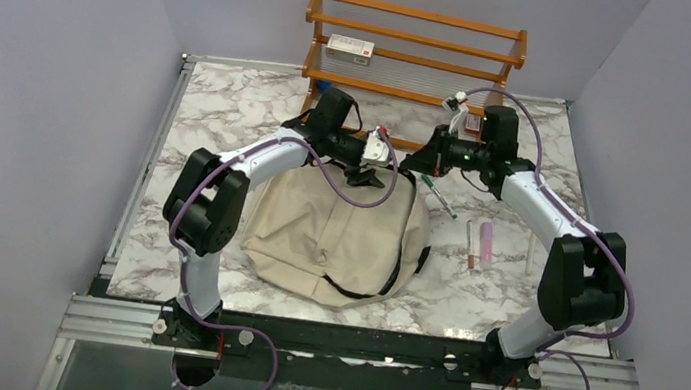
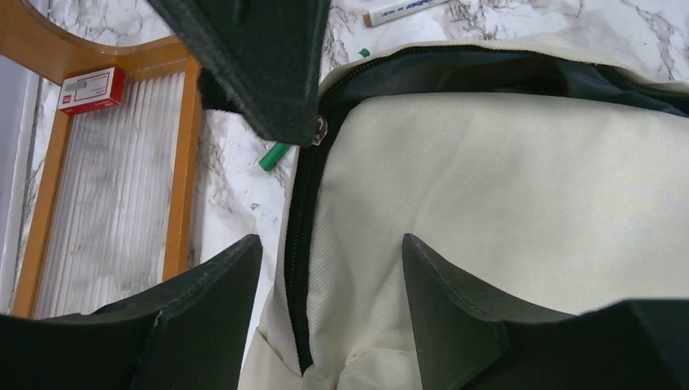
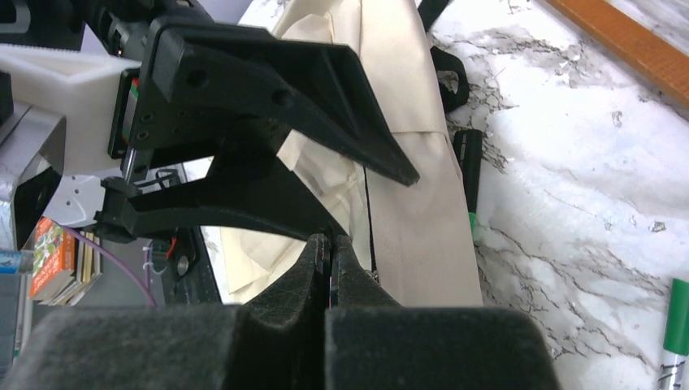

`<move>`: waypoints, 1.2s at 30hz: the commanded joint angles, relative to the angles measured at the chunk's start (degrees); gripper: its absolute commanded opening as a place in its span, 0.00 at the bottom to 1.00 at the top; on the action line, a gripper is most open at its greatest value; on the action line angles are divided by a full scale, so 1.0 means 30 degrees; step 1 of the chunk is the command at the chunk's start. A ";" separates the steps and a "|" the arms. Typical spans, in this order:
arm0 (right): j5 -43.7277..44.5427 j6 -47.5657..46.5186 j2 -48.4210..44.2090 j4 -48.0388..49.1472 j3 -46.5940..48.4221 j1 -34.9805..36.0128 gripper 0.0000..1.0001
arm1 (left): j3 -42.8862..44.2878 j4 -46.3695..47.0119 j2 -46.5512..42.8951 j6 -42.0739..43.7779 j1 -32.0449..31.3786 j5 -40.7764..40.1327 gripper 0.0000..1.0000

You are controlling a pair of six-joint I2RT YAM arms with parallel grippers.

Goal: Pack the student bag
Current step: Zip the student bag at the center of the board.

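Observation:
The student bag (image 1: 326, 238) lies flat mid-table, cream canvas with a black zipper (image 2: 299, 244) running along its edge and partly open at the top. My left gripper (image 2: 329, 240) hovers open at the bag's far end (image 1: 379, 151), one finger on each side of the zipper line, gripping nothing. My right gripper (image 3: 329, 237) meets it from the right (image 1: 416, 161). It is shut, and in the left wrist view a small metal zipper pull (image 2: 319, 127) shows at its tip. The bag's cream cloth (image 3: 422, 219) fills the space behind its fingers.
A wooden rack (image 1: 411, 47) stands at the back with a red-and-white box (image 1: 350, 49) on it. A green-capped marker (image 1: 437, 195) lies by the bag's top right. Two pens (image 1: 469, 244) and a pink stick (image 1: 486, 242) lie right of the bag.

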 commanded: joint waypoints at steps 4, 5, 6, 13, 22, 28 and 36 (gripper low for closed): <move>-0.1527 0.0587 0.1959 0.0927 0.2512 0.0556 0.01 | 0.0166 0.0201 0.0026 0.0165 -0.0164 0.1754 0.62; -0.1527 0.0589 0.2197 0.0927 0.2811 0.0723 0.01 | 0.0188 0.0194 0.0041 0.0150 -0.0164 0.1780 0.60; -0.1523 0.0563 0.2414 0.0901 0.3043 0.0905 0.01 | 0.0205 0.0193 0.0046 0.0111 -0.0164 0.1805 0.57; -0.1277 0.0221 0.2410 0.0874 0.2912 0.1258 0.01 | 0.0362 0.0188 0.0243 -0.0289 -0.0164 0.1685 0.42; 0.1530 -0.1490 -0.0301 -0.0684 0.0946 0.1258 0.00 | 0.1357 0.0157 0.0845 -0.1195 -0.0164 0.0629 0.03; 0.3714 -0.1929 -0.2359 -0.1787 -0.0226 0.1258 0.01 | 0.1601 0.0097 0.0940 -0.1167 -0.0066 -0.1321 0.00; 0.3316 -0.2758 -0.4187 -0.3822 -0.1223 0.1258 0.01 | 0.2595 0.0097 0.1651 -0.2027 0.0426 -0.3302 0.00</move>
